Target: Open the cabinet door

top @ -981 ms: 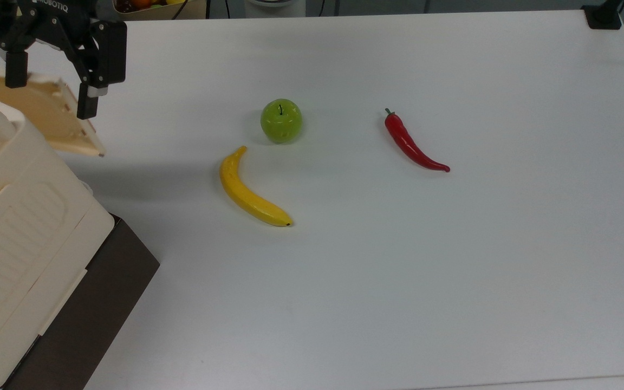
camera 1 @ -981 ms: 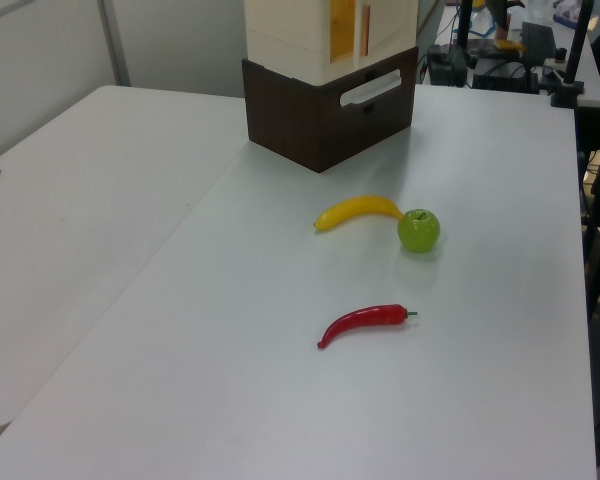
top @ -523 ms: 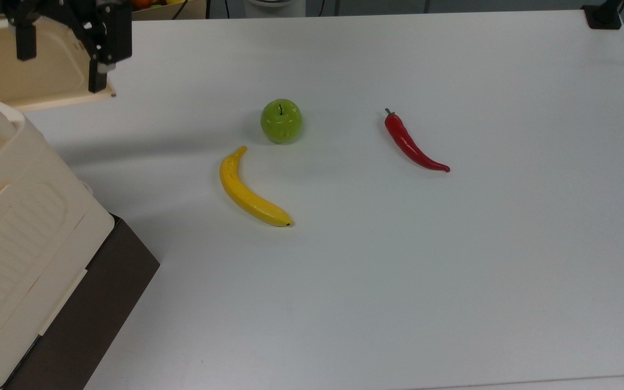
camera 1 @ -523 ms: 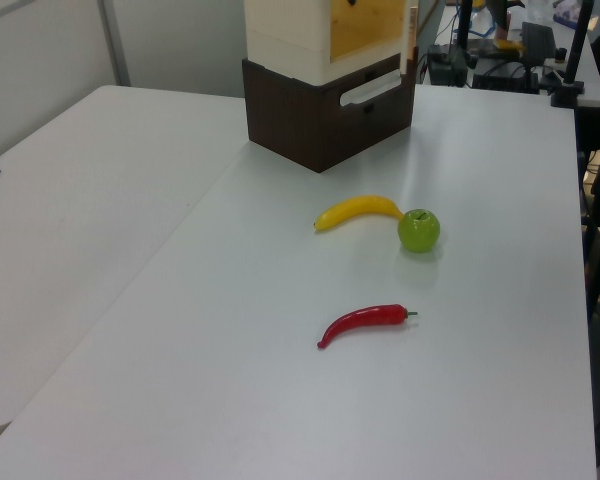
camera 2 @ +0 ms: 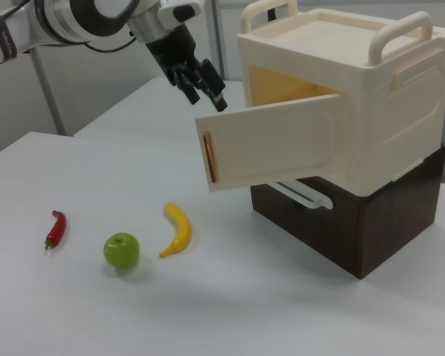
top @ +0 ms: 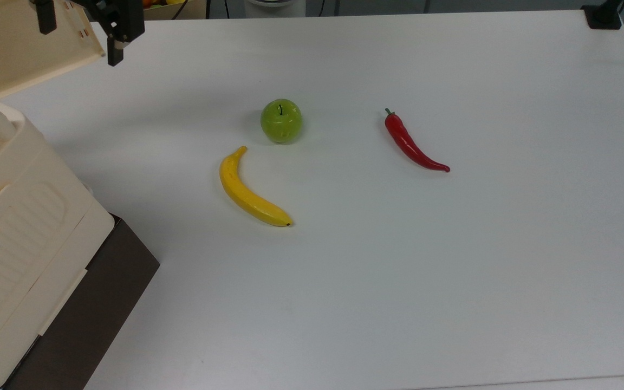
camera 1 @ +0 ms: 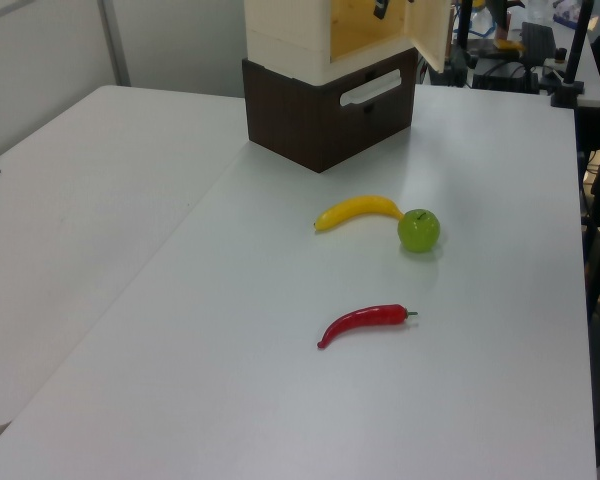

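The cabinet (top: 19, 227) is a large cream box on a dark brown base (top: 101, 303) at the top view's left. Its cabinet door (camera 2: 274, 144) stands swung wide open, and the yellowish inside (camera 2: 282, 85) shows. In the top view the door's tan inner side (top: 14, 49) faces up at the top left. My gripper (top: 79, 40) is open, with one finger over the inner side and the other just past the door's free edge. In the right view the gripper (camera 2: 208, 100) hangs just above the door's free top corner; I cannot tell whether it touches.
On the white table (top: 453, 271) lie a yellow banana (top: 249, 189), a green apple (top: 281, 120) and a red chilli (top: 412, 143), all to the top view's right of the cabinet. A pale drawer handle (camera 1: 370, 88) sits on the brown base.
The door has swung further open, its free edge moving toward the top view's upper edge. My gripper moved the same way with it, staying open.
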Robot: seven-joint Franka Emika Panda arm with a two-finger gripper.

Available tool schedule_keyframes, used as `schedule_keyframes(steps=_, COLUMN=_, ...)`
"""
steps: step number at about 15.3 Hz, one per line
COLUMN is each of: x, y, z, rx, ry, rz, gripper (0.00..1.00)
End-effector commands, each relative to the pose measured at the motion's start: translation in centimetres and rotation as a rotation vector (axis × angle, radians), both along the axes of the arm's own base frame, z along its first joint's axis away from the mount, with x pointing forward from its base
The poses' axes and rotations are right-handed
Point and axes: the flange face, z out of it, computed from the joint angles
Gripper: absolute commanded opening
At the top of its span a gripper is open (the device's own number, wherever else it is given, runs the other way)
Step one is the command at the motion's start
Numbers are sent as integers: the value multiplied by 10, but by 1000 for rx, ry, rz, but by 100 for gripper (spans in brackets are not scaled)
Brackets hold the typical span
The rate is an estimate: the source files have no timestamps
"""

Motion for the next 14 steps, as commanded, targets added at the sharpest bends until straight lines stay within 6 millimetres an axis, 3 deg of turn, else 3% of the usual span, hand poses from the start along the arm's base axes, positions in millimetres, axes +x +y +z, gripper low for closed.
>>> schedule_keyframes(steps=1, x=-21, y=-18, z=-2, rx=44, ry=106, rz=43, gripper=100)
schedule_keyframes(steps=7, x=-59, y=-73, z=11, rx=99, ry=183, rz=84, gripper=100)
schedule_keyframes(steps=14, x=-66, y=-89, z=8, rx=106, ry=212, rz=79, gripper=100)
